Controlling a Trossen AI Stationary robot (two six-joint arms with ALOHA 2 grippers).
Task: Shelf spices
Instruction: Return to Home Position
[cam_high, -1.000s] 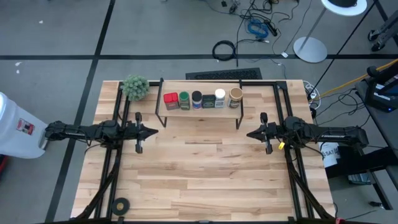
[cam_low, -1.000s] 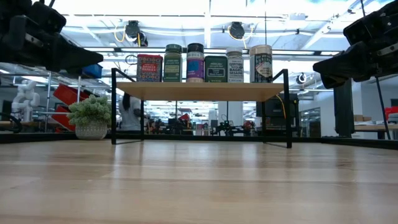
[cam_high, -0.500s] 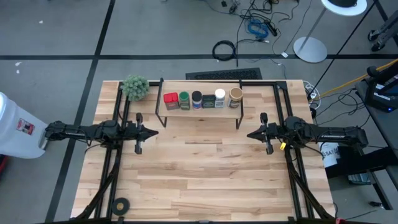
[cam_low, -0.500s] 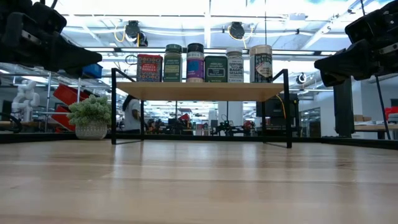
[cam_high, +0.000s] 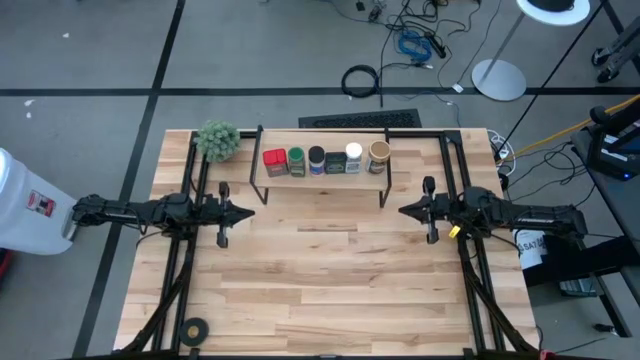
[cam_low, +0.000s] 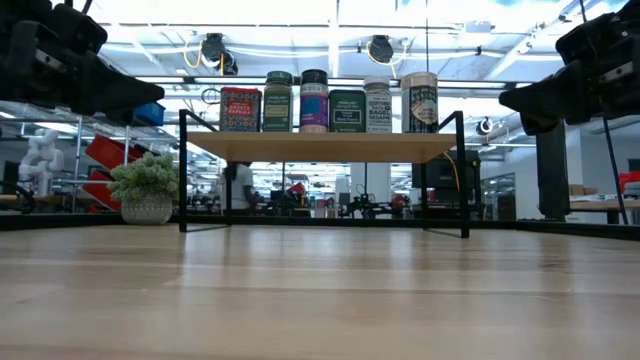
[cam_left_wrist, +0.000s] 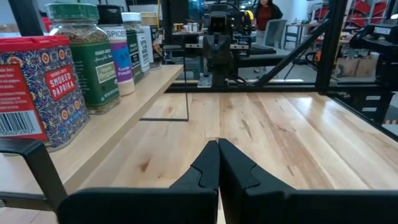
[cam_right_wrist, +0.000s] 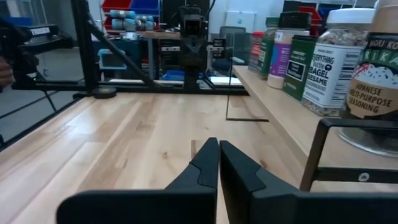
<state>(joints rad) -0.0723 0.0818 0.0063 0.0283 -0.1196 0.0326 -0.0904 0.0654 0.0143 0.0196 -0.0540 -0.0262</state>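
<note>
Spices on shelf, lids only from above, left end effector, right end effector, both closed, empty

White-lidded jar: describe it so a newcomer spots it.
On the table stands a shelf with six spices in a row. The white-lidded jar is second from the right arm's end, between the dark square tin and the tan cylinder; only its lid is white.

six spices along the shelf
</note>
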